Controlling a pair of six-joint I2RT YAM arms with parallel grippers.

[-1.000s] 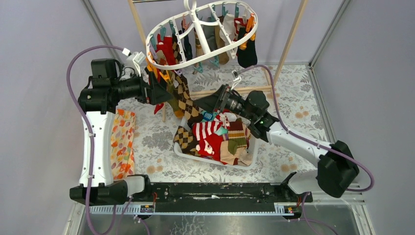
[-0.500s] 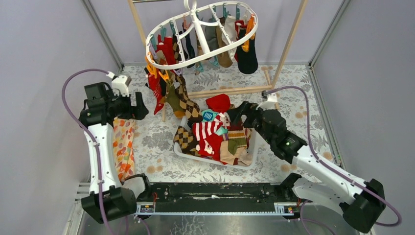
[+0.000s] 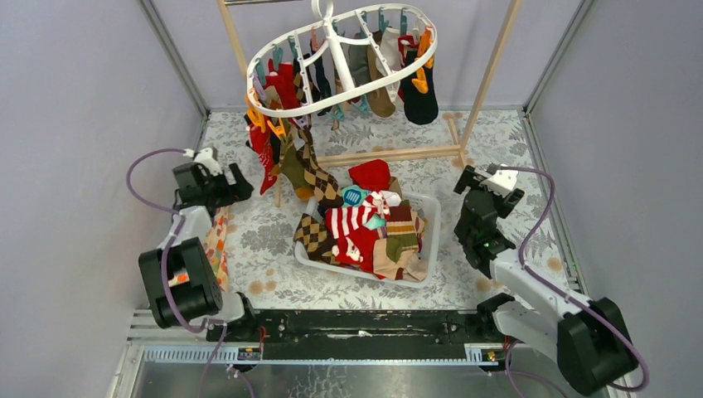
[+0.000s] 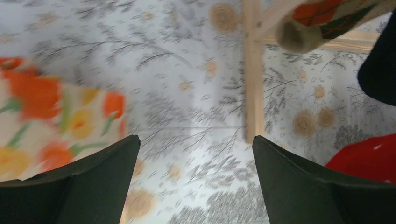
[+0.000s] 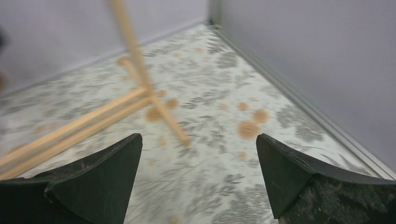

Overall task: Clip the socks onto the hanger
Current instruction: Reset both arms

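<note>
Socks [image 3: 377, 70] are hanging in a row from the clips of the white hanger [image 3: 340, 101], which is hanging high at the far side, in front of the wooden frame [image 3: 390, 154]. At its left end a brown argyle sock [image 3: 312, 170] is dangling lowest, its toe reaching down toward the white basket [image 3: 432, 236]. More socks, among them a red-and-white striped sock [image 3: 352, 217] and a red sock [image 3: 370, 174], are lying heaped in that basket in the middle of the table [image 3: 265, 232].

The left gripper [image 3: 239, 186] is sitting low at the left side, just beside the orange flowered cloth [image 3: 217, 240], and is pointing right toward the hanging socks. In its wrist view its fingers [image 4: 84, 186] are standing wide apart with nothing between them — only patterned table cover and a bar of the frame are showing in the gap. The right gripper [image 3: 491, 184] is sitting to the right of the basket, apart from it, and is pointing toward the far right corner. Its fingers [image 5: 88, 182] are likewise spread wide and holding nothing — only table cover and the frame's foot are showing between them.
</note>
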